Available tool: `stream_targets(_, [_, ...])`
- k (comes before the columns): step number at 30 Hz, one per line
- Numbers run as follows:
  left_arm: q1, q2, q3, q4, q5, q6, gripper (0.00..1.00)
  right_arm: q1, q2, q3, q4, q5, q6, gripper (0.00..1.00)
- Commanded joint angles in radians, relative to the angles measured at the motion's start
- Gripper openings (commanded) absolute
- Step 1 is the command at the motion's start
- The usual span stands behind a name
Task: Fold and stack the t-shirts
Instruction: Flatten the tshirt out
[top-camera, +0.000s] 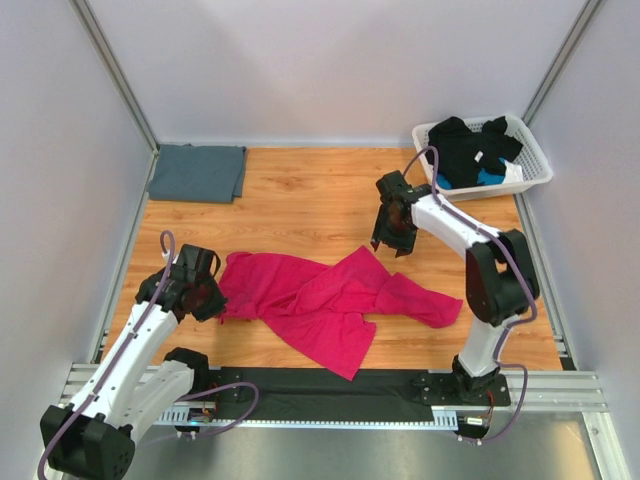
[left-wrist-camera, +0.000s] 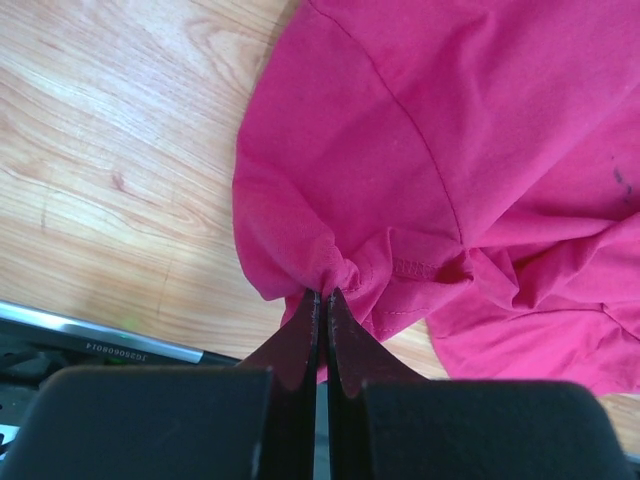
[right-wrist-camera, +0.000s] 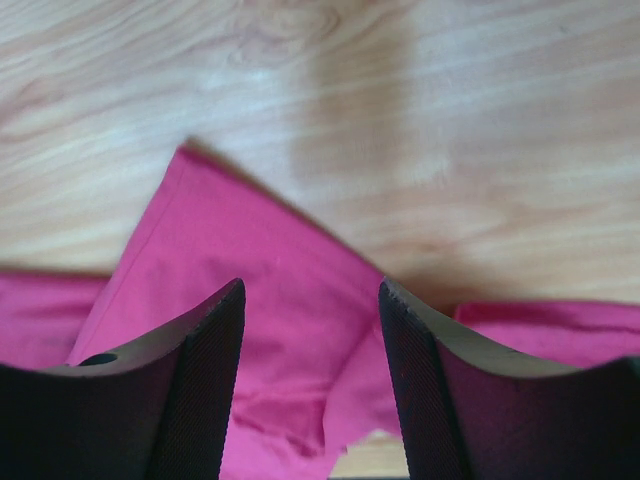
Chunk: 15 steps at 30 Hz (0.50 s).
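The magenta-pink t-shirt (top-camera: 320, 300) lies crumpled and spread across the middle of the wooden table. My left gripper (top-camera: 220, 300) is at its left edge, shut on a bunched fold of the pink cloth (left-wrist-camera: 430, 150), which puckers right at the fingertips of the gripper (left-wrist-camera: 322, 295). My right gripper (top-camera: 391, 246) hovers over the shirt's far pointed corner (right-wrist-camera: 250, 270). It stands open (right-wrist-camera: 312, 285) with nothing between its fingers. The slate blue-grey t-shirt (top-camera: 197, 172) rests folded flat in the back left corner.
A white lattice basket (top-camera: 535, 165) at the back right holds dark and blue garments (top-camera: 470, 150). A black strip (top-camera: 330, 385) runs along the near edge between the arm bases. Grey walls enclose the table on three sides.
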Motion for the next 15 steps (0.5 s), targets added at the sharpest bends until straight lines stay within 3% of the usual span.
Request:
stream_targets(1, [-0.003,-0.02,0.043,0.011,-0.008,0.005,0.0,0.008,0.06,0.125,0.091,0.054,0.004,0.58])
stream_targets(7, [-0.002,-0.02,0.044,0.009,-0.016,0.016,0.0,0.068,0.23,0.318,0.04,0.08,-0.069,0.58])
stream_targets(15, [-0.002,-0.023,0.047,-0.009,-0.034,0.01,0.0,0.111,0.324,0.343,-0.012,0.102,-0.078,0.57])
